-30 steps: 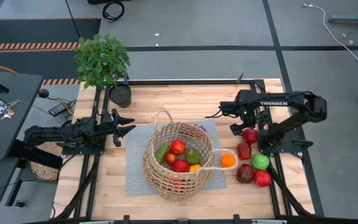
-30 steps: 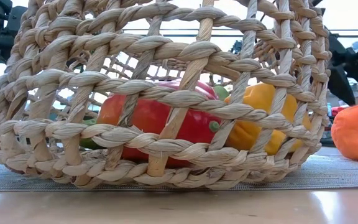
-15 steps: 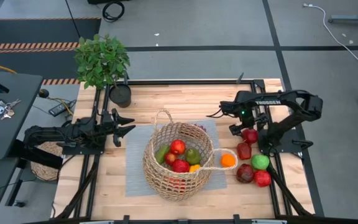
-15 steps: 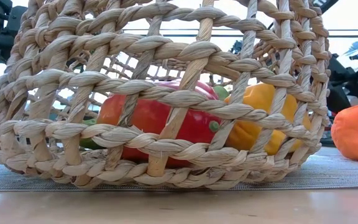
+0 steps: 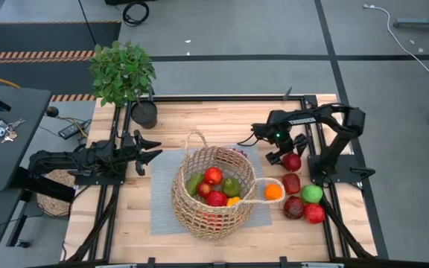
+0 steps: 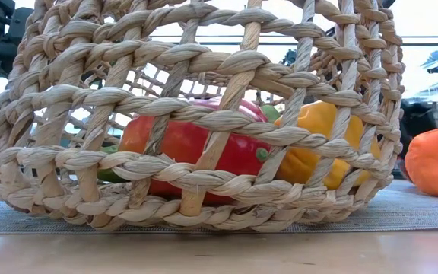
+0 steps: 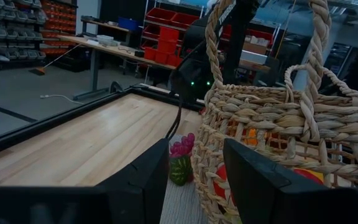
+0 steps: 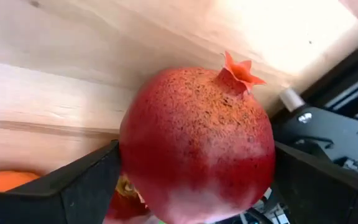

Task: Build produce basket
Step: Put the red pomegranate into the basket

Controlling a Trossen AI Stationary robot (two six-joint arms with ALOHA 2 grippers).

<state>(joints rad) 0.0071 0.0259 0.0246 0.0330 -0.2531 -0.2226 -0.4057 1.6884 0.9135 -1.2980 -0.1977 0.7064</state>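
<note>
One pomegranate [image 8: 196,146] sits between my open right jaws [image 5: 283,155] near the worktop's right edge; left jaws [image 5: 149,151] gape empty beside the basket [image 5: 213,192].

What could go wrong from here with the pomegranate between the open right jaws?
The right hand is still open around the round red pomegranate, so it might slip as the jaws close. The tall loop handle of the large tan wicker basket rises on the approach side and could snag the arm. The red apple and other fruit already fill the basket, so a drop could bounce out.
</note>
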